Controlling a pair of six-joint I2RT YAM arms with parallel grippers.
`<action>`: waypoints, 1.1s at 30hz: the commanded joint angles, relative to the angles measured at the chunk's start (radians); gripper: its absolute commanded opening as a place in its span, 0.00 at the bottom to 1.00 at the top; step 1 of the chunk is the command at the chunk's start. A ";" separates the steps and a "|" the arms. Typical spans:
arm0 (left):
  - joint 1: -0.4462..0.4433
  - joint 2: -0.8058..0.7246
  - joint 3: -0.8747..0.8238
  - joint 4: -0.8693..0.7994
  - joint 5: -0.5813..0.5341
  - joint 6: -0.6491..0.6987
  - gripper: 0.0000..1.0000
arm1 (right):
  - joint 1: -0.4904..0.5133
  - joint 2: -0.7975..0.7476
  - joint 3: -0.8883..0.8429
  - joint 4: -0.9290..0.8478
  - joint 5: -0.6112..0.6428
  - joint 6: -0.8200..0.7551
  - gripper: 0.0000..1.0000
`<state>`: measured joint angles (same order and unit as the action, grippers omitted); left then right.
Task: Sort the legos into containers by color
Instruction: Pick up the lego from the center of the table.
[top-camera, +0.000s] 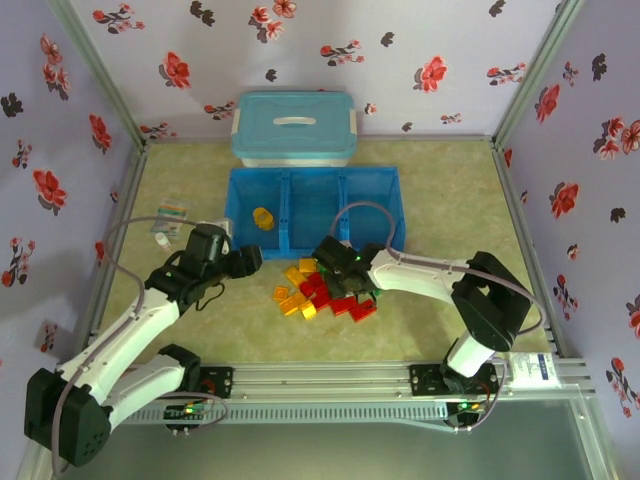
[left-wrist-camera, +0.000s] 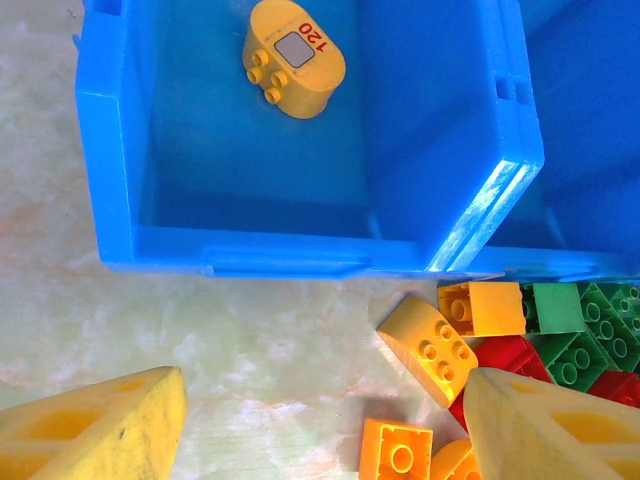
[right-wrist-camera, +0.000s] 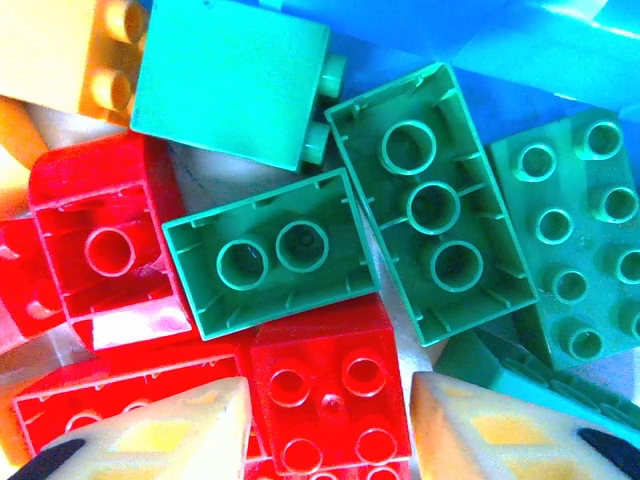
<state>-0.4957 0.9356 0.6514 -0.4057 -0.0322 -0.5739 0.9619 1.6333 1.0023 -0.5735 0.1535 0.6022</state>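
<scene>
Your left hand (left-wrist-camera: 325, 400) gapes open beside the tray (left-wrist-camera: 110, 200). Your right hand (right-wrist-camera: 328, 395) straddles a red brick (right-wrist-camera: 325, 410) crowded by green bricks (right-wrist-camera: 270, 250); grip unclear.

Legos (right-wrist-camera: 330, 390): hard plastic, v. glossy, light bouncing off the red and green studs. Blue tray (left-wrist-camera: 250, 262), plastic too, smooth, shiny, w/ pale scuffed streaks along one wall top. Table (left-wrist-camera: 250, 340) top looks matt, mottled greenish, stone-like pattern. Box (top-camera: 295, 125) at the far edge: light-blue plastic, satin lid. Near edge, rail (top-camera: 330, 378) is bare metal, ribbed, dull sheen. Left gripper (left-wrist-camera: 325, 390) fingers (left-wrist-camera: 95, 430): matt yellowish plastic, slightly grainy. Walls (top-camera: 400, 40): cloth or paper, can't tell, flower print, matt.
</scene>
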 joint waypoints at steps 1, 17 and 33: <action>-0.004 -0.021 -0.013 -0.004 0.003 -0.010 0.73 | 0.013 -0.014 0.026 -0.050 0.049 0.002 0.48; -0.005 -0.018 -0.027 0.005 0.003 -0.011 0.73 | 0.013 0.015 0.016 -0.017 0.047 -0.001 0.37; -0.063 -0.029 -0.014 0.001 -0.006 0.026 0.71 | -0.002 -0.190 0.159 -0.198 0.173 -0.073 0.29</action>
<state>-0.5465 0.9203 0.6327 -0.4046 -0.0326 -0.5659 0.9676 1.4853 1.1053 -0.6956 0.2592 0.5713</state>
